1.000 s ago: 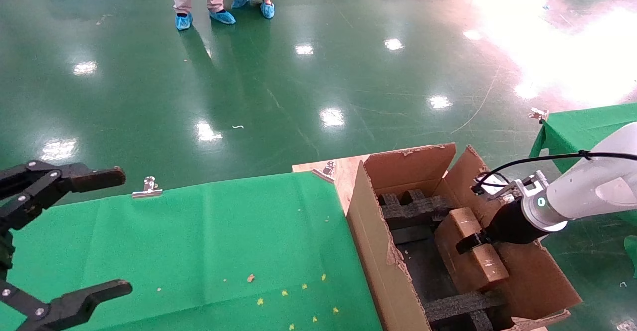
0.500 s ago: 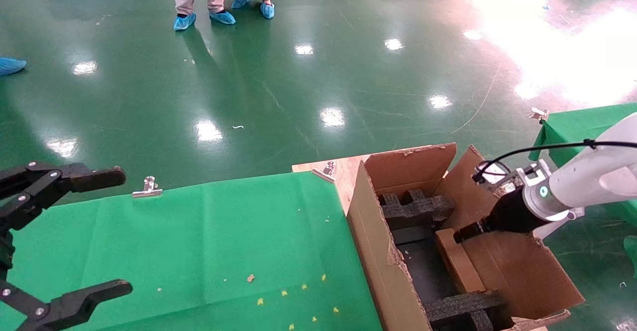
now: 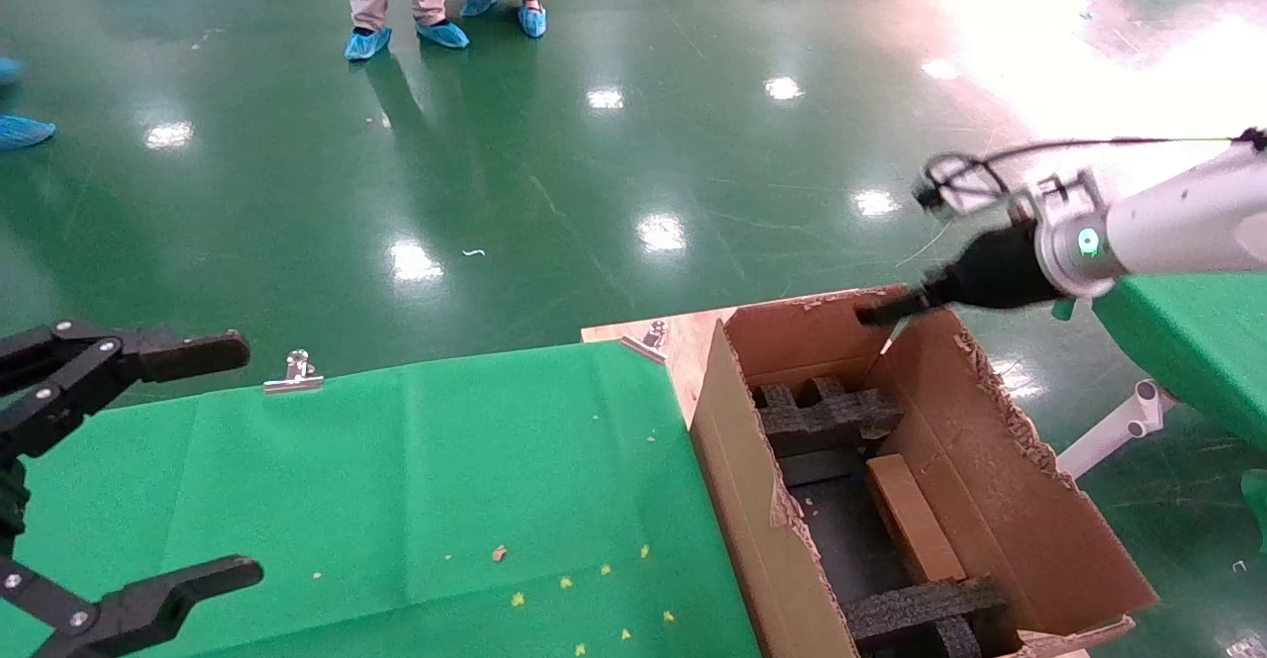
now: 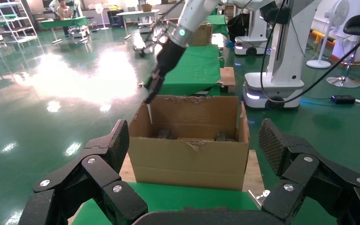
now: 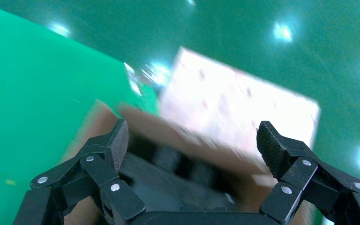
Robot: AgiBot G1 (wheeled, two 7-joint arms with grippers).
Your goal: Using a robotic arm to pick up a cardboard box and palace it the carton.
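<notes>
The small brown cardboard box [image 3: 916, 524] lies inside the carton [image 3: 737, 480], along its right wall, between black foam blocks [image 3: 827, 416]. Nothing touches it. The white robotic arm [image 3: 1178, 228] reaches in from the right. Its right gripper [image 3: 876, 314] hovers above the carton's far flap, clear of the box. In the right wrist view that gripper [image 5: 193, 136] is open and empty, looking down on the blurred carton [image 5: 168, 129]. My left gripper [image 3: 243, 458] is parked open over the green table at the left, facing the carton [image 4: 187, 154].
A green-clothed table [image 3: 396, 460] with metal clips [image 3: 294, 371] lies left of the carton, which stands on a wooden board [image 3: 683, 341]. A second green table [image 3: 1188, 341] is at the right. People in blue shoe covers [image 3: 440, 33] stand far off on the glossy floor.
The right gripper let go of the cardboard box, which dropped flat against the carton's right wall. The gripper then rose up and back out of the carton. The left arm stayed still.
</notes>
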